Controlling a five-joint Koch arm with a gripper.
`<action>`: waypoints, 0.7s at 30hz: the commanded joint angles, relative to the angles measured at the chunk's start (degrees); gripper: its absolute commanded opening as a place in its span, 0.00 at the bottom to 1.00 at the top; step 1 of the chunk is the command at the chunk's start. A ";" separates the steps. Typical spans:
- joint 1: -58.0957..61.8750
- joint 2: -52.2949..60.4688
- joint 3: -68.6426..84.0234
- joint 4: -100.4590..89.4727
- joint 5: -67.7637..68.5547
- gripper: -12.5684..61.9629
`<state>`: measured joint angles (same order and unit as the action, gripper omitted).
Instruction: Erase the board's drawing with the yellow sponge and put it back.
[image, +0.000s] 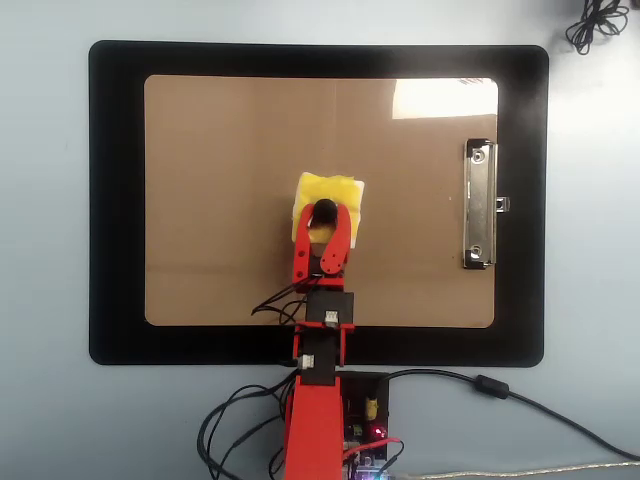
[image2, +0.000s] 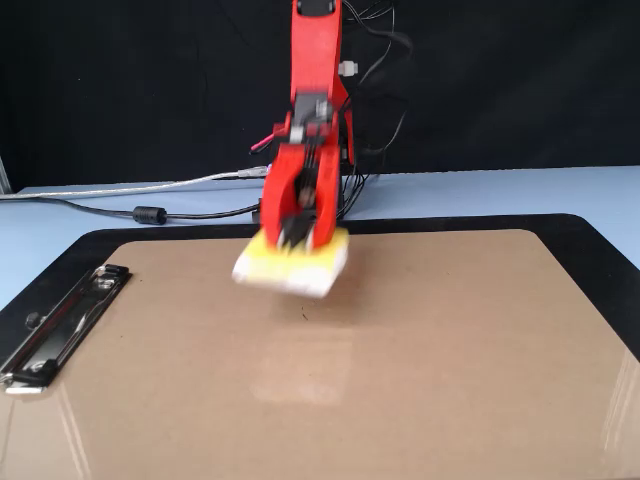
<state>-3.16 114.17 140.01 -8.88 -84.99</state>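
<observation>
The large brown hardboard clipboard (image2: 420, 370) looked smooth and semi-glossy, catching pale reflections. Its silver metal clip (image: 479, 204) shone. The black mat (image: 115, 200) under it was matt. The small yellow foam sponge (image: 330, 189) looked soft and dull. The red hand (image: 322, 212) appeared hard, smooth plastic. The pale blue desk (image: 45, 240) was matt.
</observation>
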 joint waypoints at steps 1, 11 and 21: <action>-2.81 10.37 -7.56 19.16 -2.55 0.06; -33.40 10.46 -11.95 20.74 -18.63 0.06; -51.59 0.26 -11.07 9.58 -19.34 0.06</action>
<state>-52.82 114.61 130.61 5.71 -102.83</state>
